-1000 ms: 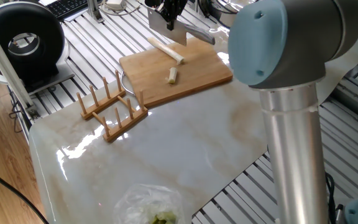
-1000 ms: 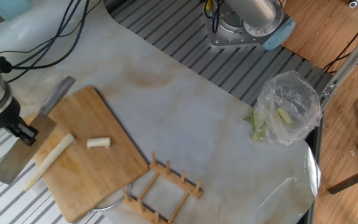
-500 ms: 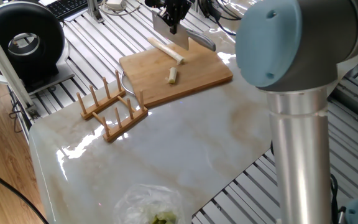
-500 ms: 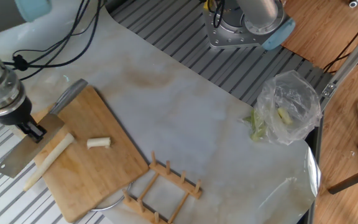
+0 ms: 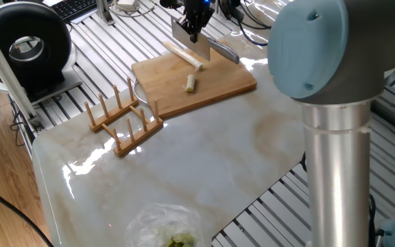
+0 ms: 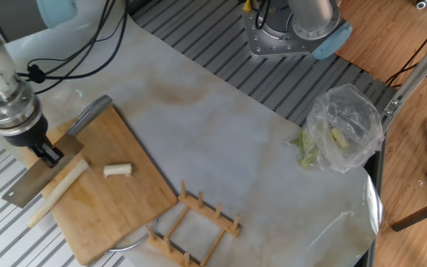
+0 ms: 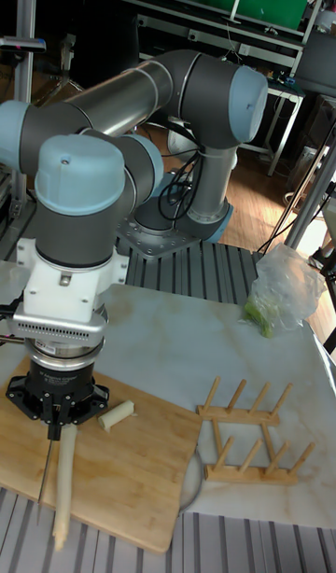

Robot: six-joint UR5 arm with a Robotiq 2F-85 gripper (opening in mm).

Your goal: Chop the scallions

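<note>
From the tall fixed view, the gripper [image 7: 56, 430] hangs at the left over the bamboo cutting board [image 7: 140, 475], its jaws closed on the spine of a cleaver [image 6: 39, 180] so the blade stands edge-down beside the long scallion stalk [image 7: 63, 484]. I'd guess it is held that way to press straight down for the next cut. The stalk lies lengthwise on the left part of the board, its near tip poking past the edge. Just right of it, 1 short cut piece [image 7: 117, 414] lies apart, clear of the blade, which suggests chopping has only begun. Further right, off the board, a wooden rack [image 7: 245, 436] stands on the pale marble-patterned tabletop [image 7: 177, 335]. At the far right a clear plastic bag [image 7: 285, 293] with green bits sits near the table edge, well away from the work. Behind, the room is dim, with metal shelving and cables.
</note>
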